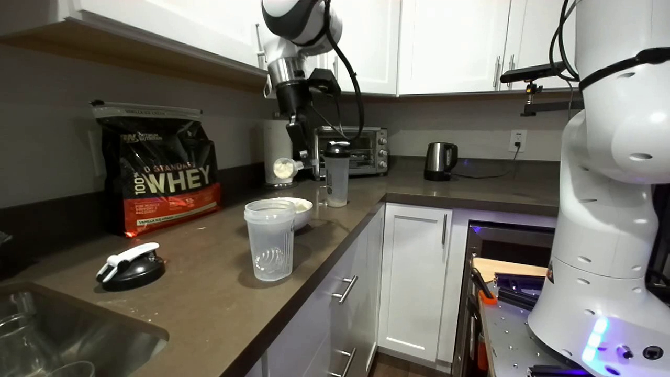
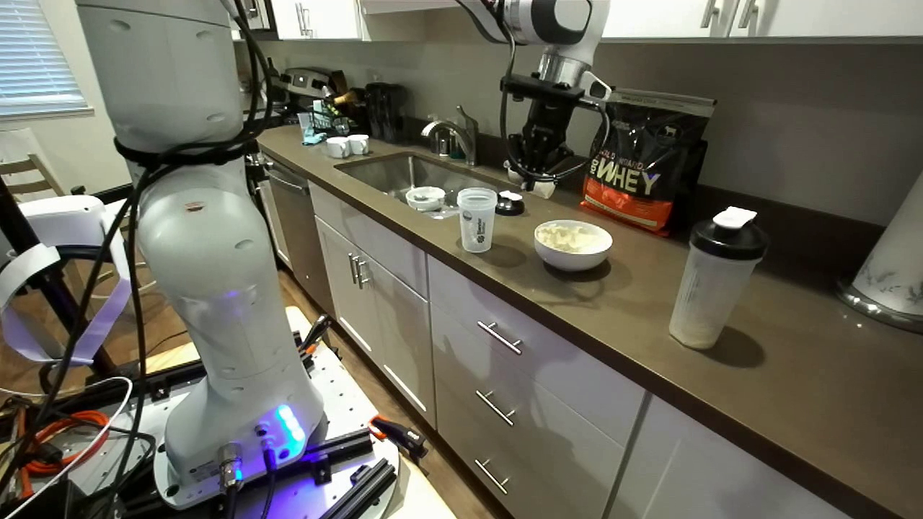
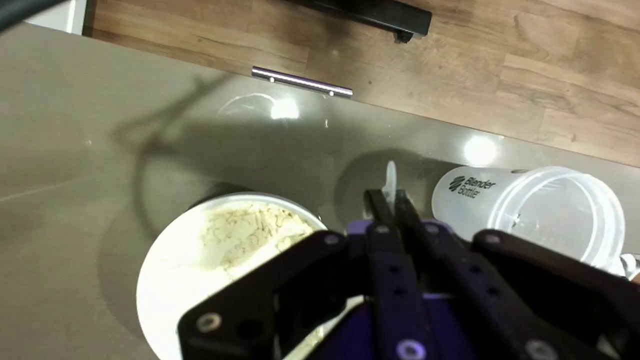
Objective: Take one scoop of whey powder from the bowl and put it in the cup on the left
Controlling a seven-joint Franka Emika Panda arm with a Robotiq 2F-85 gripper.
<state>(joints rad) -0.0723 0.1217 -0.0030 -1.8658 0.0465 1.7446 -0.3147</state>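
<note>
My gripper is shut on the handle of the scoop. The pale scoop head shows cream powder in an exterior view. In the wrist view, the scoop's whitish handle sticks out between the fingertips; the head is hidden. The white bowl with powder stands on the counter below the gripper. The clear open cup stands upright beside it, also in an exterior view. In the wrist view, the scoop is held between the bowl and the cup, above both.
A large black-and-red whey bag stands against the wall. A shaker with a black lid stands beyond the bowl. A loose black lid lies near the sink. A toaster oven and kettle stand farther back.
</note>
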